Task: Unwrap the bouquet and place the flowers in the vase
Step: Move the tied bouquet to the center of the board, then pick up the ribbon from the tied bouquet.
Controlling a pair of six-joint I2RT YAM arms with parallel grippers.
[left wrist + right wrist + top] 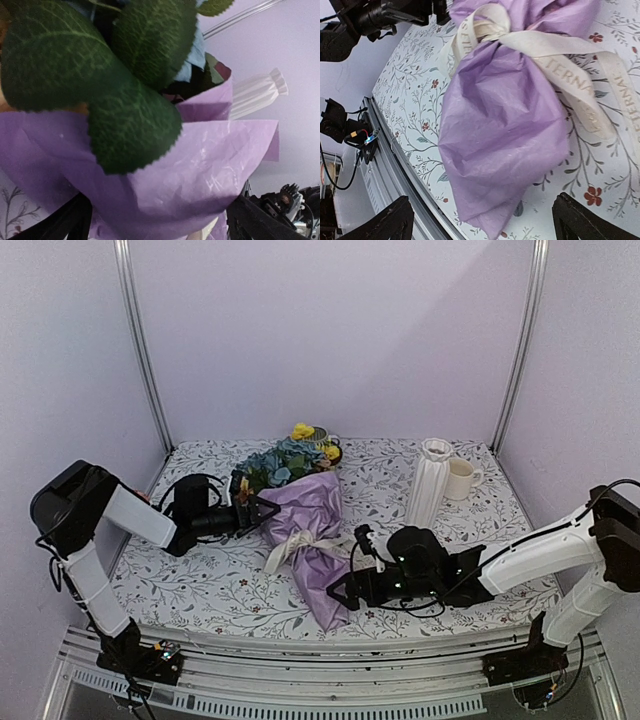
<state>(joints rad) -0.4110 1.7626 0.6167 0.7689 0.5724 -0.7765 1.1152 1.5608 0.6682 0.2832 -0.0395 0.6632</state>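
Crinkled lilac-paper bouquet (312,515), cream ribbon (300,540) knotted, lies near the tall white ribbed vase (430,483), flanked by open left claw (268,512) and open right claw (336,592). We fear pulling paper first tears it or topples that vase.

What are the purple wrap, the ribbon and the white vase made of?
The wrap looks like thin paper, slightly glossy: it is crinkled all over. The ribbon seems to be woven fabric, cream with a soft sheen and printed letters. The vase is probably ceramic, white and ribbed, though plastic cannot be ruled out.
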